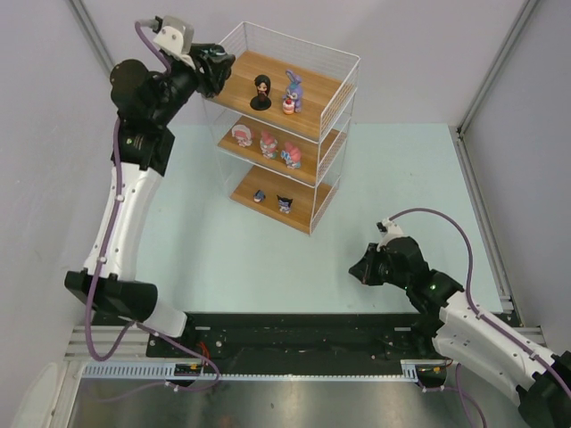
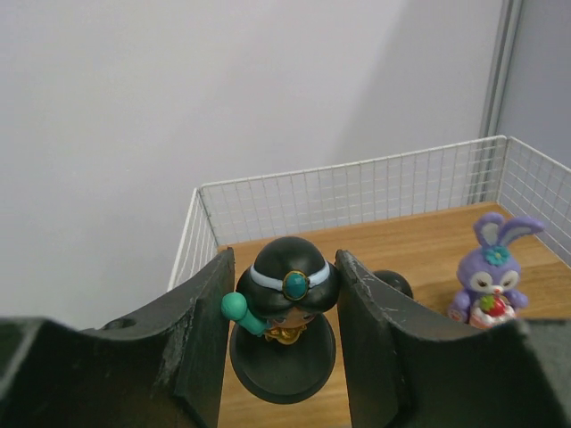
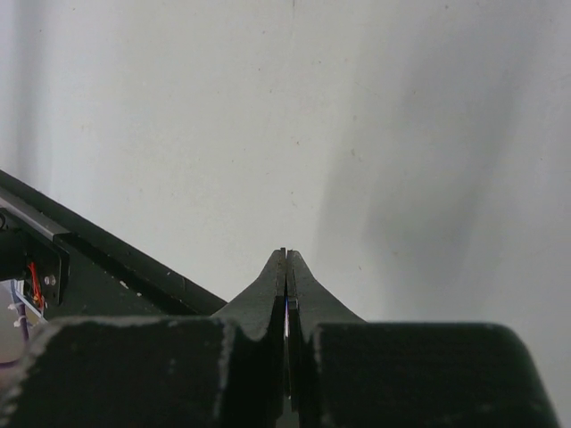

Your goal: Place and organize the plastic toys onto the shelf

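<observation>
Even, bright light; soft shadows; near fingers (image 2: 196,348) slightly blurred.

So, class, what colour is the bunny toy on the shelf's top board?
Purple-blue bunny, clearest in the left wrist view.

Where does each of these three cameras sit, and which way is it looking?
Top external: high behind the arms, looking down on the shelf, left hand and right hand.
Left wrist: on the left arm, looking past the figurine in its fingers over the shelf's top board.
Right wrist: on the right arm, facing a pale surface; shut fingers show.
Shared: top and left wrist both show the dark-haired figurine and purple bunny.
</observation>
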`<state>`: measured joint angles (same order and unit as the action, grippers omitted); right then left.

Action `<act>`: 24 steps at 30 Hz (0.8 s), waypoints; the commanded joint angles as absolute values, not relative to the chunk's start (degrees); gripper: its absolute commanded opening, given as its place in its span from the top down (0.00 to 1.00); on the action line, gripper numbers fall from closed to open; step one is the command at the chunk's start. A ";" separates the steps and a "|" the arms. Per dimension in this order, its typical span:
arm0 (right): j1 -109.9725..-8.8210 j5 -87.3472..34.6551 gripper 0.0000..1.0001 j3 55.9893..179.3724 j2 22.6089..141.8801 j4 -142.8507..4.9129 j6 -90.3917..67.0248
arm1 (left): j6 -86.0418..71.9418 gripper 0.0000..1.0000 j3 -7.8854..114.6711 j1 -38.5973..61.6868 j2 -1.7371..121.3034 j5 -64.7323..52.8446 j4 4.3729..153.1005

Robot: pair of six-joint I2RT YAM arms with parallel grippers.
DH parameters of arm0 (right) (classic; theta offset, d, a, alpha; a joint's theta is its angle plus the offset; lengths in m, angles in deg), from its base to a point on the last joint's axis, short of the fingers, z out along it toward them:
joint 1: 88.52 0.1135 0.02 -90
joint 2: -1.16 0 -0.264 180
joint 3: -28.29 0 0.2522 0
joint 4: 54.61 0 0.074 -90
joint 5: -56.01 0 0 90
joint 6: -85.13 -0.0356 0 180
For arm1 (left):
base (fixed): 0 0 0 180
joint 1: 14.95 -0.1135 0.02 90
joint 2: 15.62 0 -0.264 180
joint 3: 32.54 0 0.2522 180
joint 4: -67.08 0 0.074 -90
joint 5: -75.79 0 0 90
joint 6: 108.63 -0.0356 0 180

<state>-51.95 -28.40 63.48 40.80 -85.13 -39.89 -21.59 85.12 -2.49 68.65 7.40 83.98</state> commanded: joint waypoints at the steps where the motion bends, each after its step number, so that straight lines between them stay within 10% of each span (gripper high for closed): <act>1: -53.01 -27.04 1.00 63.67 41.24 -82.52 -38.44 | -16.35 0.81 91.96 -5.72 73.31 17.16 84.97; 24: -56.53 -24.67 1.00 63.41 42.21 -82.35 -37.21 | -10.19 0.85 93.81 -6.78 77.98 12.88 89.54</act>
<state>-56.08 -25.74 63.48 42.16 -84.17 -38.21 -12.04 93.69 -7.21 80.58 17.41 87.67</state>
